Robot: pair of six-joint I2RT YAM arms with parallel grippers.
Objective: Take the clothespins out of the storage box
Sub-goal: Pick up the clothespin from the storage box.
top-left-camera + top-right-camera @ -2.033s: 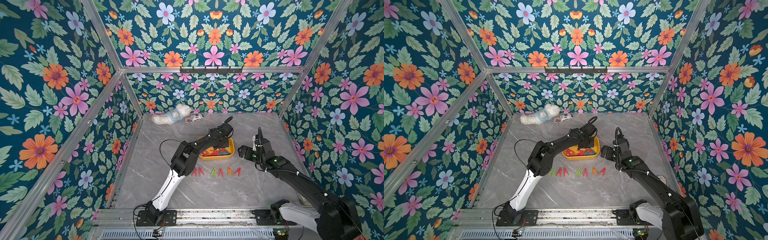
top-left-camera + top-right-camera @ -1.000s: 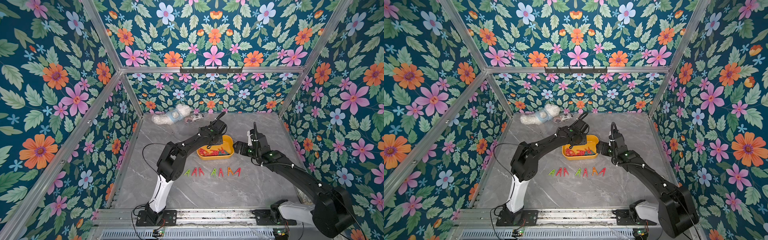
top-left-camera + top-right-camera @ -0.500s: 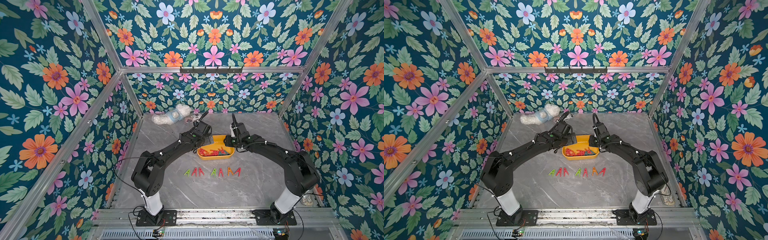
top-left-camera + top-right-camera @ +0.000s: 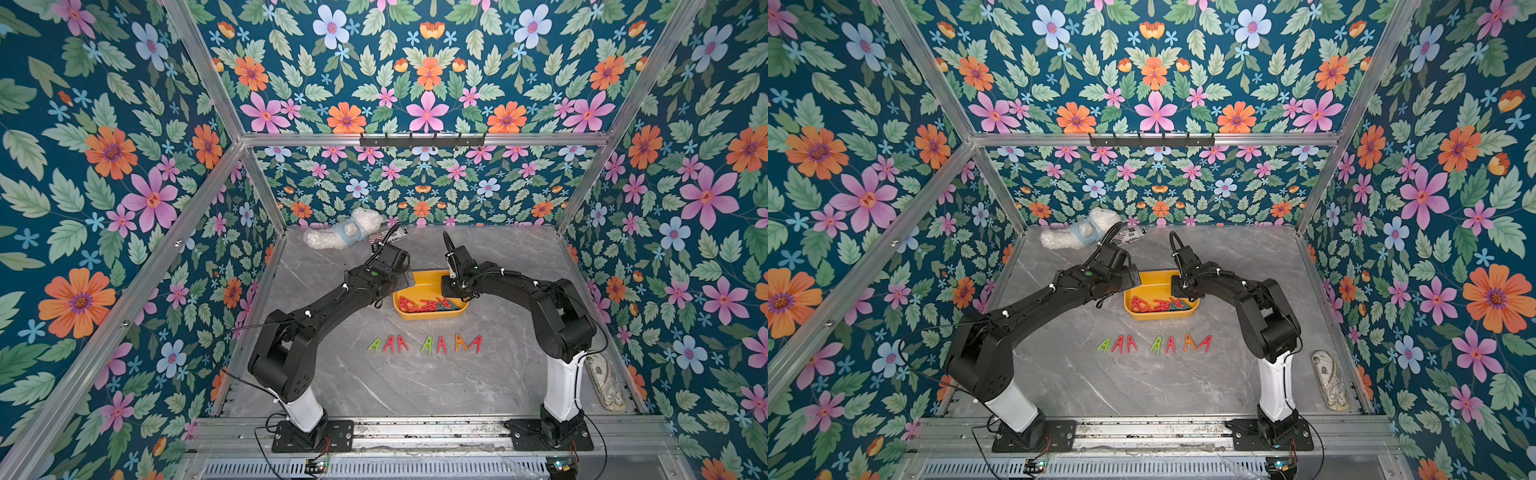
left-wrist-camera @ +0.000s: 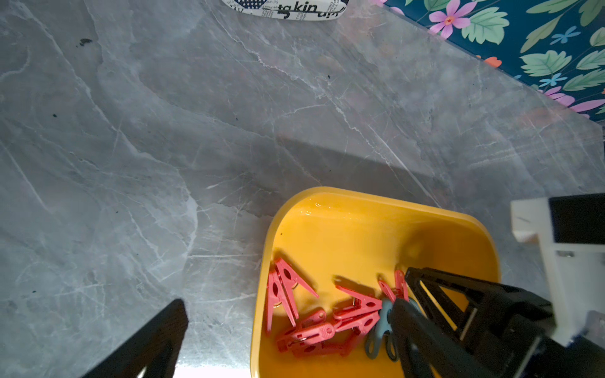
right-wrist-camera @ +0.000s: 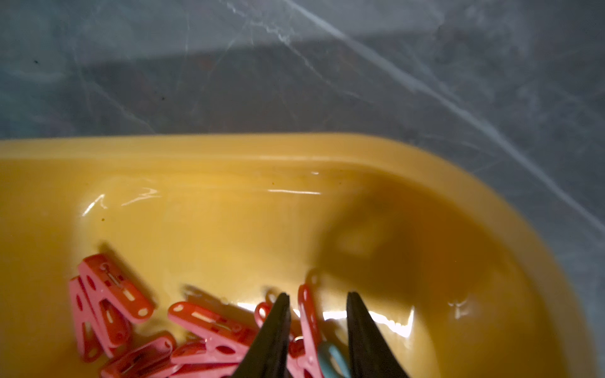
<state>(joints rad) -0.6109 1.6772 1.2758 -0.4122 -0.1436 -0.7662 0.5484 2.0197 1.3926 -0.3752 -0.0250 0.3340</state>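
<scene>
Though wide before, right end effector (image 6: 317,294) now narrow astride red clothespin (image 6: 306,315).

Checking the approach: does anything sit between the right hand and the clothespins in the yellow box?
Nothing visible does. The right hand is down inside the yellow box, its fingers either side of a red clothespin.

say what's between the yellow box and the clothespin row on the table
Only bare tabletop separates yellow box and clothespin row, in both top views.
</scene>
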